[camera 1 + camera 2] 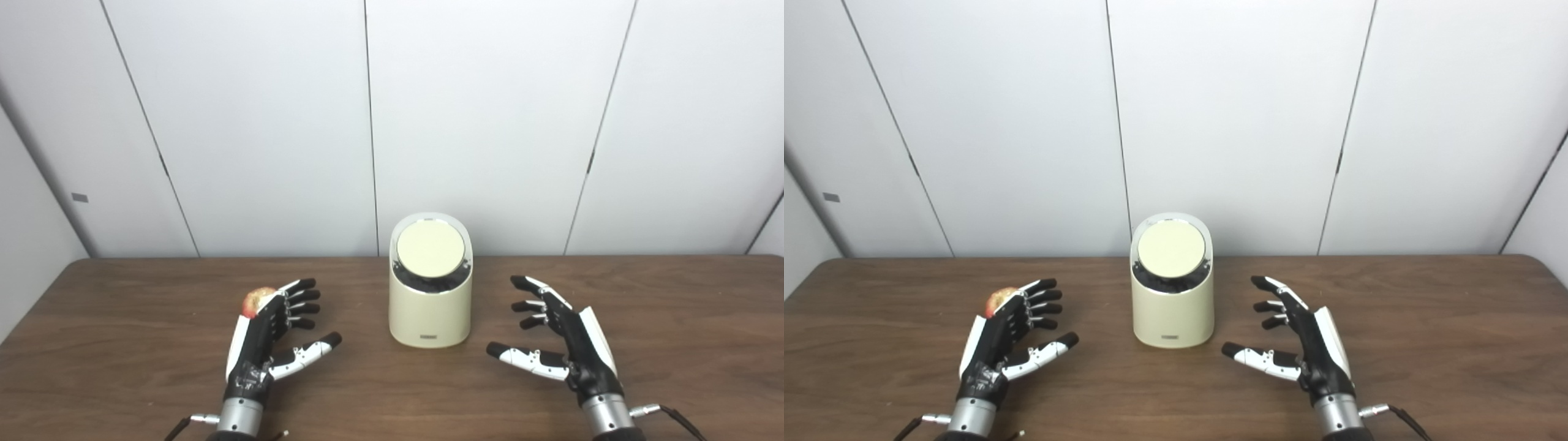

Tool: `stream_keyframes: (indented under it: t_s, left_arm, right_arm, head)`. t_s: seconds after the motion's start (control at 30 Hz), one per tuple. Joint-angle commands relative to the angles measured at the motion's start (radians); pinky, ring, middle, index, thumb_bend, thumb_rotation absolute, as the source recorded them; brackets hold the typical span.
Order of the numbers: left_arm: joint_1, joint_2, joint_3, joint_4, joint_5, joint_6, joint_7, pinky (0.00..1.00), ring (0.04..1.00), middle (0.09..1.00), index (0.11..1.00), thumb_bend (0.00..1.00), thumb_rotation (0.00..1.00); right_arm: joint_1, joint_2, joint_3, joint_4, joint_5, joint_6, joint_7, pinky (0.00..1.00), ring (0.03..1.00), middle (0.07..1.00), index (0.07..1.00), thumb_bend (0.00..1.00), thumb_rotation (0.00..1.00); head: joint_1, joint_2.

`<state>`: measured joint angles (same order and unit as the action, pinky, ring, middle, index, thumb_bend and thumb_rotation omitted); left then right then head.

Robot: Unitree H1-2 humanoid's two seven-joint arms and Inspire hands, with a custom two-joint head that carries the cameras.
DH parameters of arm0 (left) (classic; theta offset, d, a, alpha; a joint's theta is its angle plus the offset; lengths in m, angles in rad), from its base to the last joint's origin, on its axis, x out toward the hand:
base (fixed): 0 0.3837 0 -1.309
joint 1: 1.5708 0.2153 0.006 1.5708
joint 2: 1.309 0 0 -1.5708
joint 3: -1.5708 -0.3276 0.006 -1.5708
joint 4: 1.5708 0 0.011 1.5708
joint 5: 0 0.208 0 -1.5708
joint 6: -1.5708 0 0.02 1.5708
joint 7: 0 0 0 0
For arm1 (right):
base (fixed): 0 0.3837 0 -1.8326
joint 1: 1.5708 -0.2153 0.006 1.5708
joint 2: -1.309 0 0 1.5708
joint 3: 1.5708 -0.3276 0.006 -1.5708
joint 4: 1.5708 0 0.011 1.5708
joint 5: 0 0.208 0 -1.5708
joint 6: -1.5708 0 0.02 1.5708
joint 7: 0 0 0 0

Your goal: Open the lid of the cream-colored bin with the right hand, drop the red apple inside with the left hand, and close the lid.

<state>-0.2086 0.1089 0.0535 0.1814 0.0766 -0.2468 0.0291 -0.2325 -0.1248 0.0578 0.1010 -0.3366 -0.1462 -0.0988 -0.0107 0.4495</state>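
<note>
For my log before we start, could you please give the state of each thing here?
Cream-colored cylindrical bin: upright on the table.
Round cream lid: tilted, dark gap below.
Red apple: on the table behind the left hand, untouched.
Left hand: open, empty.
Right hand: open, empty.

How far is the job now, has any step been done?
Nothing looks done. The lid sits on the cream-colored bin. The red apple lies on the table behind the open left hand. The right hand is open, holding nothing. Opening, dropping and closing remain.
</note>
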Motion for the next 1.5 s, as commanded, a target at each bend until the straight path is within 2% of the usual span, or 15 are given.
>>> stream_keyframes:
  t_s: [0.0, 0.07, 0.2, 0.37, 0.53, 0.8, 0.97, 1.13, 1.27, 1.4, 1.47]
  left_arm:
    - [-0.026, 0.007, 0.003, -0.027, -0.007, -0.022, 0.002, 0.62, 0.707, 0.758, 0.797, 0.74, 0.07]
    - [-0.026, 0.007, 0.002, -0.026, -0.003, -0.026, 0.003, 0.62, 0.705, 0.758, 0.797, 0.74, 0.07]
    - [-0.025, 0.003, 0.002, -0.029, -0.002, -0.022, 0.007, 0.62, 0.701, 0.755, 0.795, 0.74, 0.08]
    - [-0.023, 0.004, 0.0, -0.022, 0.012, -0.027, 0.011, 0.62, 0.702, 0.754, 0.798, 0.73, 0.06]
    - [-0.02, 0.001, -0.003, -0.026, 0.014, -0.023, 0.011, 0.62, 0.696, 0.751, 0.795, 0.74, 0.07]
    - [-0.021, 0.002, -0.003, -0.017, 0.015, -0.033, 0.012, 0.64, 0.694, 0.752, 0.794, 0.74, 0.06]
    - [-0.021, -0.002, -0.004, -0.016, 0.002, -0.026, 0.005, 0.62, 0.705, 0.763, 0.798, 0.73, 0.04]
    - [-0.022, -0.004, -0.008, -0.013, 0.01, -0.024, 0.009, 0.65, 0.711, 0.761, 0.796, 0.74, 0.05]
    - [-0.022, -0.007, -0.01, -0.016, 0.011, -0.019, 0.01, 0.65, 0.709, 0.76, 0.798, 0.74, 0.05]
    - [-0.023, -0.01, -0.011, -0.018, 0.007, -0.017, 0.008, 0.63, 0.712, 0.764, 0.799, 0.74, 0.05]
    - [-0.023, -0.012, -0.012, -0.02, 0.008, -0.014, 0.008, 0.63, 0.716, 0.768, 0.801, 0.74, 0.06]
  right_arm:
    - [-0.025, 0.0, 0.0, -0.033, 0.0, -0.022, -0.008, 0.58, 0.706, 0.834, 0.804, 0.67, 0.31]
    - [-0.025, 0.001, 0.0, -0.032, 0.003, -0.026, -0.007, 0.58, 0.707, 0.834, 0.805, 0.67, 0.31]
    - [-0.029, 0.004, 0.005, -0.025, 0.002, -0.041, -0.011, 0.58, 0.713, 0.835, 0.817, 0.69, 0.37]
    - [-0.061, 0.017, 0.009, -0.027, -0.016, -0.053, -0.032, 0.62, 0.732, 0.824, 0.84, 0.68, 0.41]
    - [-0.127, 0.011, 0.009, -0.039, -0.049, -0.037, -0.038, 0.6, 0.722, 0.812, 0.84, 0.65, 0.34]
    - [-0.247, -0.02, 0.017, -0.149, -0.111, 0.156, 0.046, 0.64, 0.78, 0.84, 0.864, 0.72, 0.43]
    - [-0.311, -0.031, 0.028, -0.175, -0.159, 0.232, 0.069, 0.64, 0.78, 0.831, 0.863, 0.73, 0.46]
    - [-0.398, -0.057, 0.07, -0.18, -0.26, 0.344, 0.118, 0.64, 0.78, 0.844, 0.888, 0.73, 0.53]
    - [-0.461, -0.067, 0.11, -0.175, -0.335, 0.442, 0.163, 0.59, 0.762, 0.844, 0.887, 0.75, 0.5]
    - [-0.504, -0.072, 0.144, -0.163, -0.387, 0.506, 0.205, 0.61, 0.792, 0.866, 0.905, 0.75, 0.49]
    - [-0.523, -0.076, 0.16, -0.15, -0.401, 0.511, 0.211, 0.65, 0.819, 0.883, 0.913, 0.75, 0.47]
  head:
    - [0.0, 0.0]
    - [0.002, -0.002]
    - [0.018, -0.007]
    - [0.021, -0.008]
    - [0.023, -0.008]
    - [0.021, -0.009]
    - [0.019, -0.013]
    - [0.019, -0.015]
    - [0.02, -0.016]
    - [0.018, -0.016]
    - [0.02, -0.015]
